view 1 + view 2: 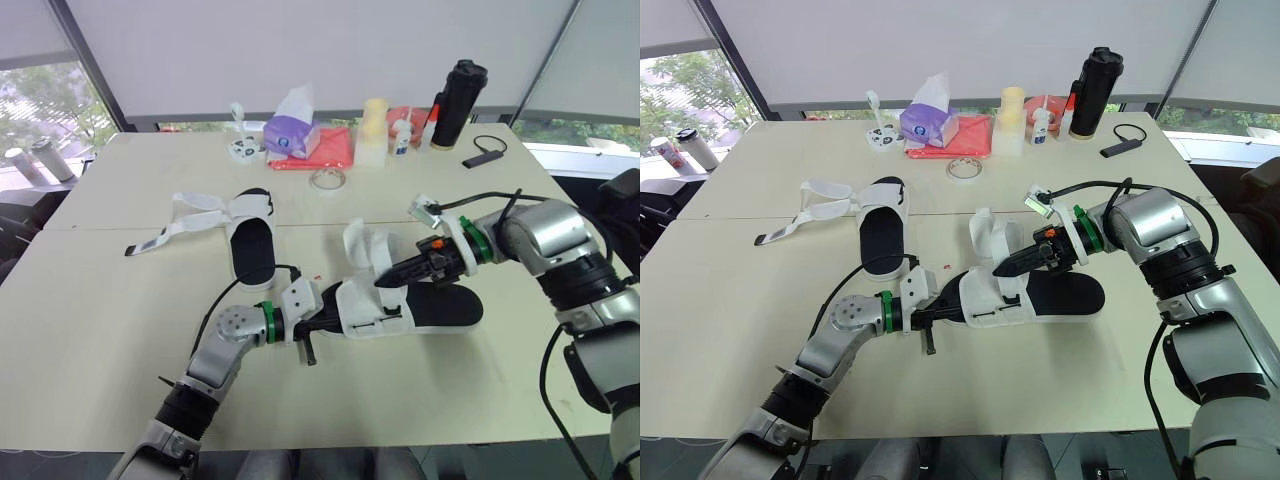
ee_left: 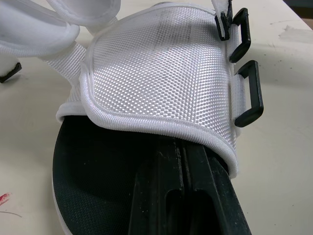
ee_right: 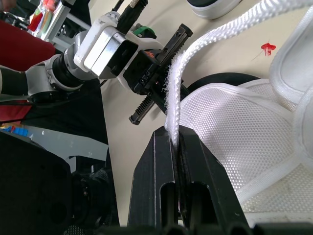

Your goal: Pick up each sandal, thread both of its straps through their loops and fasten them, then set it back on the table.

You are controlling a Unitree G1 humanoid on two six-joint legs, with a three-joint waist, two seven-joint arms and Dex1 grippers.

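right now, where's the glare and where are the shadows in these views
Left eye view: daylight from the windows washes the table evenly, soft shadows only. Left wrist view: the sandal's mesh upper glares white, its black insole sits dark. Right wrist view: the strap in the right gripper is brightly lit.

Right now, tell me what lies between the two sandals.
Bare table, save the left arm's black cable and a small red mark, between the far sandal and the near sandal; left eye view.
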